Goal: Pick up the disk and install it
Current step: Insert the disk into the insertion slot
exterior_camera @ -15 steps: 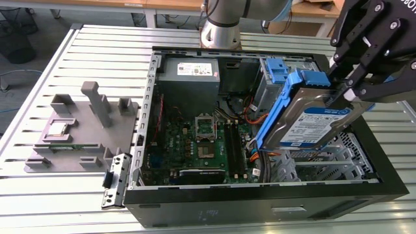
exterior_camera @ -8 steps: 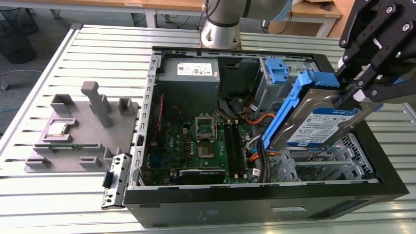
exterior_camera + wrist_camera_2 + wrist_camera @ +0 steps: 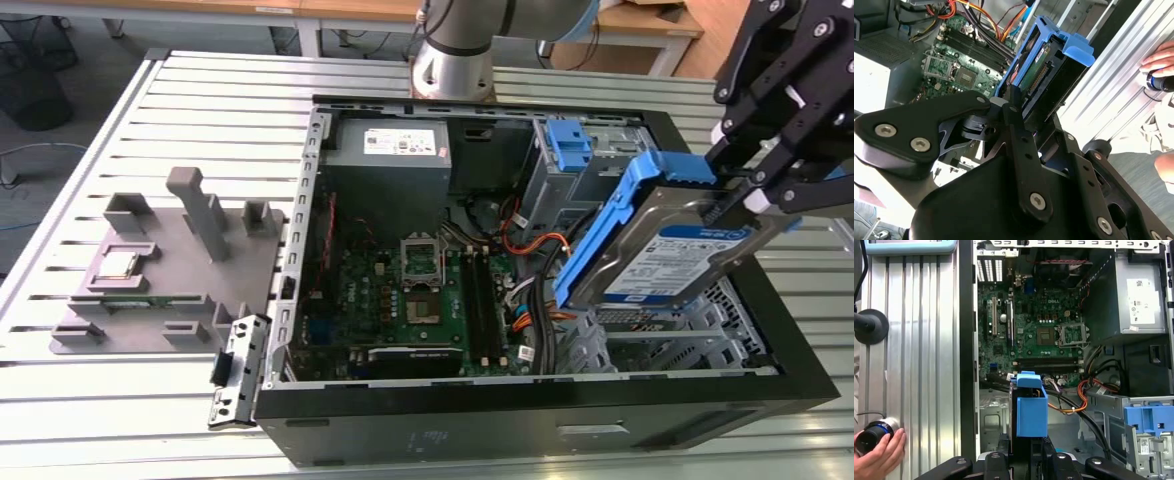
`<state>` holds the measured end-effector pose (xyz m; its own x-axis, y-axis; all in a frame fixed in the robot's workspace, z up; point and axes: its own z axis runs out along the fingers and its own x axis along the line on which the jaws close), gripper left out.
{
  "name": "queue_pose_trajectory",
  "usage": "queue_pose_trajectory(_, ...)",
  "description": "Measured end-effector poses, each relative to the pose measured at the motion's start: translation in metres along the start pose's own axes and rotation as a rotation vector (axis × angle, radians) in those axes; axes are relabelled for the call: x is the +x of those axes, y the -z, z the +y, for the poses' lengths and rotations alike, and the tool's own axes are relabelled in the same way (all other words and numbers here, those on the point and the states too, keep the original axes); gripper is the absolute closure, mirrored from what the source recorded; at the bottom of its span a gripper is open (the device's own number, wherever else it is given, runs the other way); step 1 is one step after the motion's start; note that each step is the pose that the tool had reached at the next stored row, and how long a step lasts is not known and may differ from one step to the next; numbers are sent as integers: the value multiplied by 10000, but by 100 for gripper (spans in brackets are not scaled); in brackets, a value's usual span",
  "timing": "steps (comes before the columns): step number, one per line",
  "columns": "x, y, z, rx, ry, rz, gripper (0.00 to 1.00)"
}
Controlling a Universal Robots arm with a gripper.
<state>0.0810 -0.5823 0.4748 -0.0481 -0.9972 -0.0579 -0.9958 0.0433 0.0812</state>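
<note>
In the exterior view, the flat silver hard disk with a blue-and-white label and blue plastic rails (image 3: 663,255) hangs tilted, label outward. It sits at about four o'clock over the open black computer case (image 3: 534,425), above the perforated metal drive cage (image 3: 674,335), and the black jaws are clamped on its upper end. At eleven o'clock inside the case sits the grey power-supply box with a white sticker (image 3: 390,145). The green motherboard (image 3: 414,290) lies at seven o'clock and an upright blue plastic latch piece (image 3: 567,150) at one o'clock. A grey moulded fixture (image 3: 160,260) rests on the slatted aluminium desk (image 3: 80,400) at nine o'clock, right beside the case. The second wrist view shows the jaws closed narrowly on either face of the disk (image 3: 1046,65), whose connector edge faces the camera, with the motherboard (image 3: 954,70) beyond. A person's hand (image 3: 1160,61) holds a small dark cylinder with a blue ring (image 3: 1160,82). The first wrist view sees the disk (image 3: 1031,410) edge-on over the cage, between black cables and orange wires (image 3: 1079,400). The hand (image 3: 879,460) cups the cylinder (image 3: 871,437) outside the case wall.
</note>
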Motion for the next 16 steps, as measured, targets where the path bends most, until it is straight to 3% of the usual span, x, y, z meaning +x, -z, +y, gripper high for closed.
queue_pose_trajectory(10, -6, -9, -256, -2, 4, -40, 65)
queue_pose_trajectory(16, -6, -42, -317, -5, 59, -38, 65)
